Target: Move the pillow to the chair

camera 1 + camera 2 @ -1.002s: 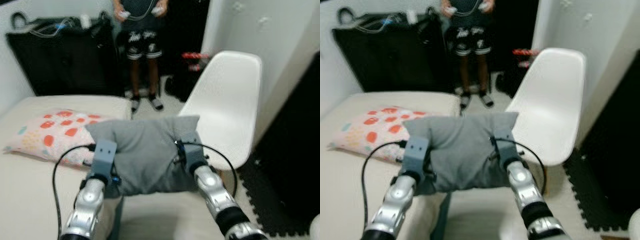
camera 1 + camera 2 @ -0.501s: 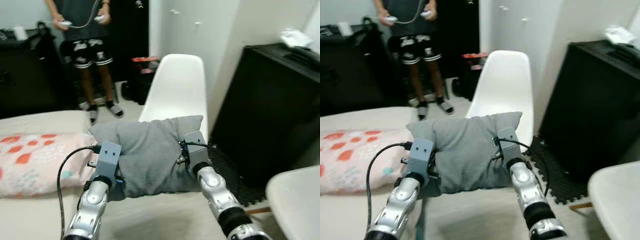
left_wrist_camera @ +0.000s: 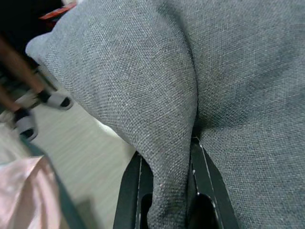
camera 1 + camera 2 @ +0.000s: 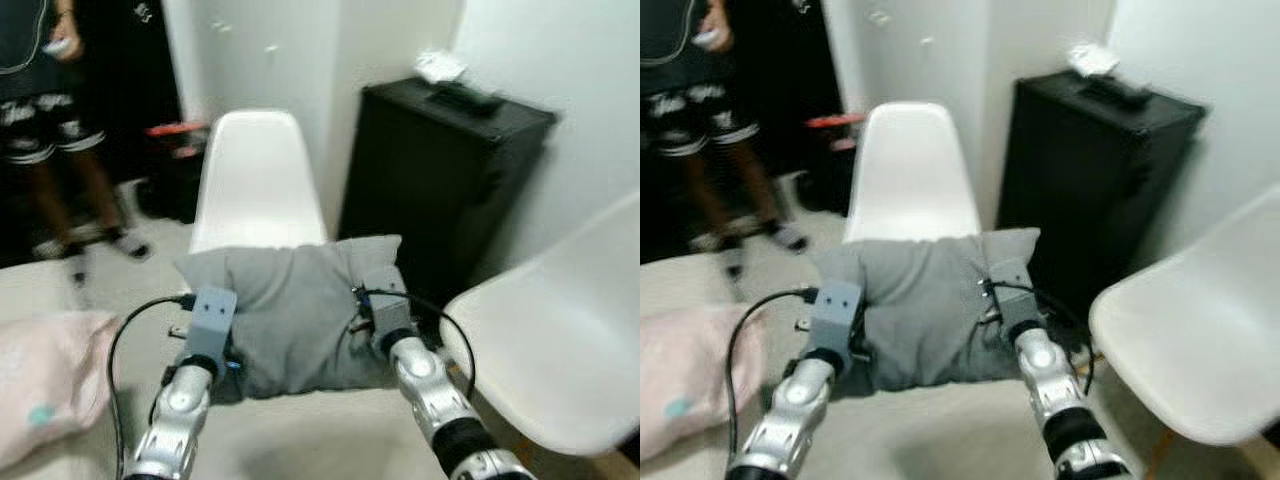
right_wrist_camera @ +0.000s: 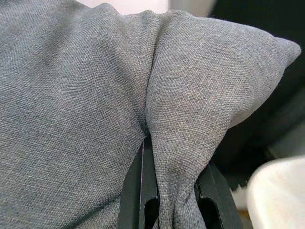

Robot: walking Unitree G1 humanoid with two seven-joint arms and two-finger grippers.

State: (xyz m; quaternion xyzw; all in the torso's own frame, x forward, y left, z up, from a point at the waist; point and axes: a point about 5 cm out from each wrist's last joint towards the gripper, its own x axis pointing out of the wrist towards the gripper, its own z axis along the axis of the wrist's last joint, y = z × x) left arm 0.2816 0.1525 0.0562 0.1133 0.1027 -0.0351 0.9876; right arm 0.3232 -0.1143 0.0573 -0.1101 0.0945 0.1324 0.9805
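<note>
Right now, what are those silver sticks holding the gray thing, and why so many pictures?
Those are a walking robot's two arms. The left gripper and right gripper each pinch a fold of one gray pillow, carrying it in the air. Two pictures come from cameras in the robot's head, looking down. The two close-up ones come from cameras on its wrists, so the cloth looks huge. Ahead stands a white chair, another chair is at the right, and a pink pillow lies at the left.

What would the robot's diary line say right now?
left tool: pinching grey fabric pillow | right tool: pinching pillow | pillow: held up | white plastic chair: ahead
</note>
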